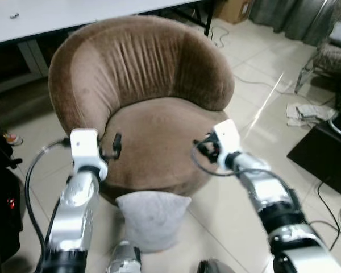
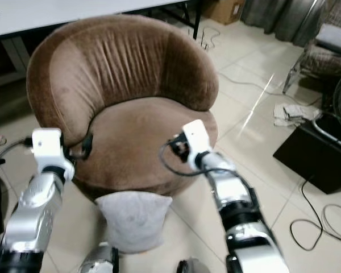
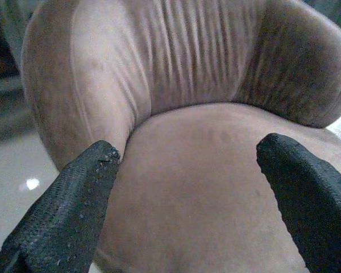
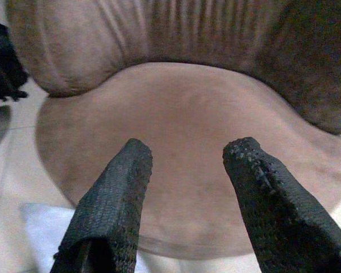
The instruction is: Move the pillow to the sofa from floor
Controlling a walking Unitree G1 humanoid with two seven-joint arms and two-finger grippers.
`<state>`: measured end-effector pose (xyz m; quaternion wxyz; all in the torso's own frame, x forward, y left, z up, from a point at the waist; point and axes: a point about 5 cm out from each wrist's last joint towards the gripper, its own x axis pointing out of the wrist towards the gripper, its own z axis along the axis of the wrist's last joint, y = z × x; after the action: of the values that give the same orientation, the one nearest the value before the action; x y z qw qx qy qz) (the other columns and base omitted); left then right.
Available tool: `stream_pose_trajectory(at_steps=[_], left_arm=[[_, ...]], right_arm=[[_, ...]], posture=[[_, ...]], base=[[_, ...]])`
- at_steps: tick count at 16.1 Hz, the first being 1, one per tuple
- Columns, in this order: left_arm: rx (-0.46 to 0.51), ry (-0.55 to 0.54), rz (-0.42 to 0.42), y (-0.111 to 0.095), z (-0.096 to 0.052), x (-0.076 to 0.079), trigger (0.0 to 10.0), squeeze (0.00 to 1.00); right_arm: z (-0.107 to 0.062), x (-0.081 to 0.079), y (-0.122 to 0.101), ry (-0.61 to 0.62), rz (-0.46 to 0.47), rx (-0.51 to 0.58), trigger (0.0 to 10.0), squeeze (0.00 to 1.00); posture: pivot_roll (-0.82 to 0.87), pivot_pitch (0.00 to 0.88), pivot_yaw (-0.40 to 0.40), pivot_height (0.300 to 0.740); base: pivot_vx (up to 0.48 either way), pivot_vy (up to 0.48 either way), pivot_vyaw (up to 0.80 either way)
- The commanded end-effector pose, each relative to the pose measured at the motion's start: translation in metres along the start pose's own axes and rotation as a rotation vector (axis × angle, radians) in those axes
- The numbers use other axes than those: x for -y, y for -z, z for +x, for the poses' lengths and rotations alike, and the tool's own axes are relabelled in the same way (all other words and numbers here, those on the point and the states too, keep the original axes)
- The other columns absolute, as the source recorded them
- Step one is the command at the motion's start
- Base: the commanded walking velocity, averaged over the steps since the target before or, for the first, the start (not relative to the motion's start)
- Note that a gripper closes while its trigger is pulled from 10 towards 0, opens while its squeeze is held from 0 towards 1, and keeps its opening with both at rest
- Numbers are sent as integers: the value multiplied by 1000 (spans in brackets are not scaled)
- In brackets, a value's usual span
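while pillow point(image 1: 152, 219) on floor, grippers open.

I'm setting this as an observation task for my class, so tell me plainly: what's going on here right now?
A humanoid robot stands facing a round brown sofa chair. A grey pillow sits on the tiled floor, leaning against the chair's front base. The left gripper and right gripper are both raised over the seat's front edge, fingers open and holding nothing. The pillow lies below and between the arms, not yet picked up, so the move is not yet done.
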<state>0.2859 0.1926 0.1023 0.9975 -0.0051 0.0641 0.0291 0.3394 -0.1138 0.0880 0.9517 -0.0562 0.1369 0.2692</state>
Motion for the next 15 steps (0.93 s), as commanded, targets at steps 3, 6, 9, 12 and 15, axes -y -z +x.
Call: stream_pose_trajectory(at_steps=[3, 6, 9, 12, 15], left_arm=[[-22, 18, -13, 0, -3, 13, 10000, 0], [-65, 38, -11, 12, -7, 23, 10000, 0], [-87, 51, -20, 15, -6, 25, 10000, 0], [-90, 54, -14, 15, -5, 27, 10000, 0], [-90, 42, -26, 16, -5, 29, 10000, 0]], right_arm=[[2, -12, 17, -9, 0, -66, 10000, 0], [-2, -21, 44, -25, 10, -142, 10000, 0], [-2, -22, 49, -19, -5, -163, 10000, 0], [-3, -21, 51, -18, -6, -167, 10000, 0], [-5, -18, 53, 8, 24, -177, 10000, 0]], posture=[[135, 0, -118, 719], [136, 0, -120, 740], [124, 0, -118, 740], [114, 0, -115, 740], [108, 0, -111, 740]], base=[[0, 0, 0], [0, 0, 0], [0, 0, 0], [0, 0, 0], [0, 0, 0]])
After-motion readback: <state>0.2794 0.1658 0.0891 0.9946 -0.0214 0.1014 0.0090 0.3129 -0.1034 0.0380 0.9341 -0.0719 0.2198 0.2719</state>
